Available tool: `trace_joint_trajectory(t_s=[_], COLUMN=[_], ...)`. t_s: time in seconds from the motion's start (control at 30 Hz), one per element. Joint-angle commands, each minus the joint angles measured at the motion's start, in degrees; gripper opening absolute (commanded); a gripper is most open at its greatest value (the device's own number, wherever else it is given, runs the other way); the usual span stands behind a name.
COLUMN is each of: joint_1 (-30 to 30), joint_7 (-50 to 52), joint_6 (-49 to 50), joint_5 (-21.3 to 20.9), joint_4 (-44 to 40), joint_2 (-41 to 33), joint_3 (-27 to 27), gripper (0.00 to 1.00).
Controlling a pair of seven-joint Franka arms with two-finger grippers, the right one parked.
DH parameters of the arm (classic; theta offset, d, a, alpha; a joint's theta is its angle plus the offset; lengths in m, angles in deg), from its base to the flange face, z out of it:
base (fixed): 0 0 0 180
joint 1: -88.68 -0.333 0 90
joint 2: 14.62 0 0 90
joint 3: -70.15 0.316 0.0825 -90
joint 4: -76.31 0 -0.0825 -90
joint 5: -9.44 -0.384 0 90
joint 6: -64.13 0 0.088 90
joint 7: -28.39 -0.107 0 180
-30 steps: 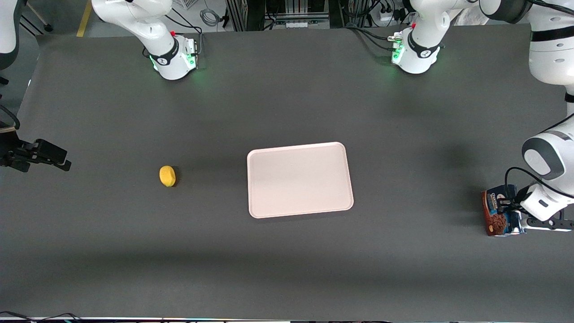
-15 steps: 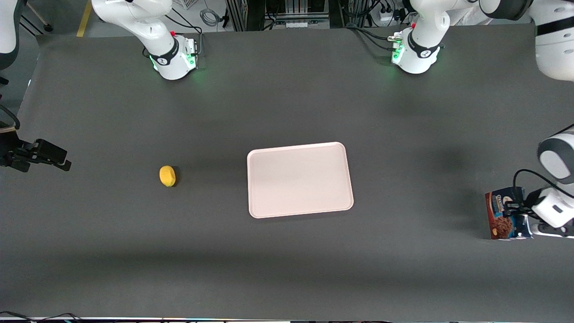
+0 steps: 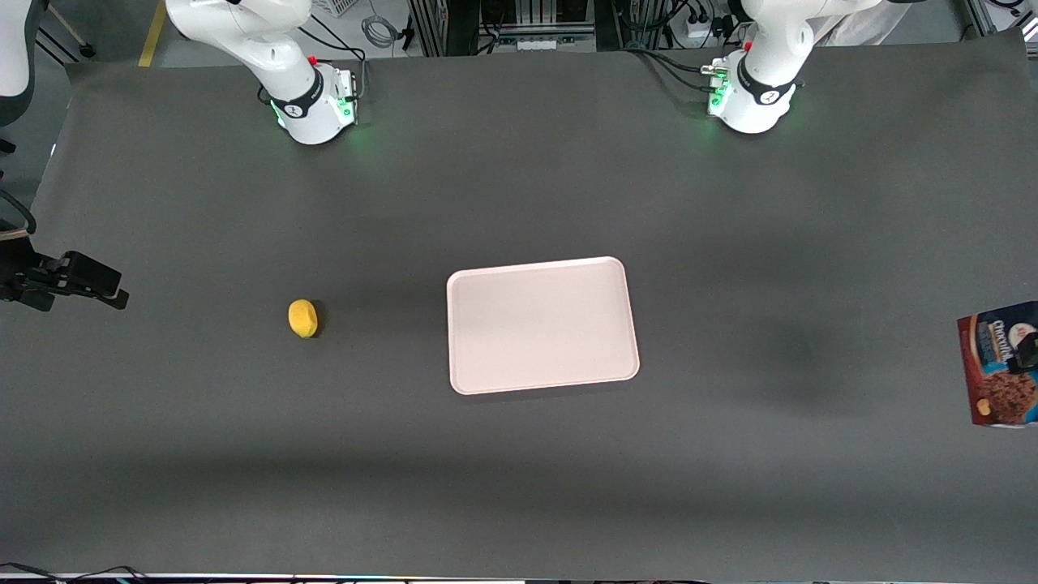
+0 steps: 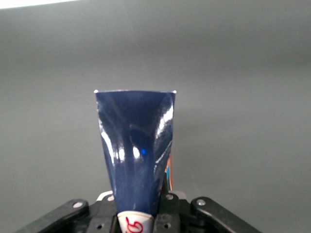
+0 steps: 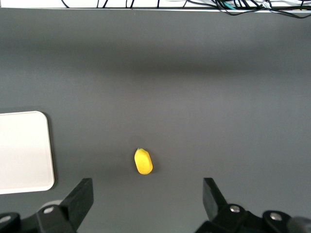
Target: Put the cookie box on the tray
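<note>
The cookie box (image 3: 999, 367), a dark navy carton with a chocolate cookie picture and a reddish-brown edge, hangs above the table at the working arm's end, cut off by the front view's edge. My gripper (image 3: 1028, 351) shows there only as a dark piece against the box. In the left wrist view my gripper (image 4: 139, 206) is shut on the cookie box (image 4: 136, 145), whose glossy navy side sticks out from between the jaws. The pale pink tray (image 3: 542, 324) lies flat mid-table, well away from the box, with nothing on it.
A small yellow rounded object (image 3: 302, 317) lies on the dark mat beside the tray, toward the parked arm's end; the right wrist view shows the yellow object (image 5: 143, 161) and a corner of the tray (image 5: 24, 150). Both arm bases stand at the table's back edge.
The cookie box has risen off the mat and shifted outward toward the working arm's end. The arm has moved almost wholly out of the front view.
</note>
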Motion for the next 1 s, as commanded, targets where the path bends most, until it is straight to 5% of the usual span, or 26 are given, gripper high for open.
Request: trace_joint_trajectory(t_s=[0.0,0.33,0.7,0.97], joint_1=[0.7,1.7,1.7,2.0], joint_7=[3.2,19.1,54.7,72.1], joint_6=[3.0,8.8,12.4,10.6], joint_5=[-1.2,-1.2,-7.5,-17.0], joint_4=[-4.1,-4.3,-4.2,-0.6], joint_2=[1.3,-1.6,-5.3,-5.0], joint_3=[0.8,-5.3,-28.5,-44.2], gripper=[0.15,0.15,0.15,0.11])
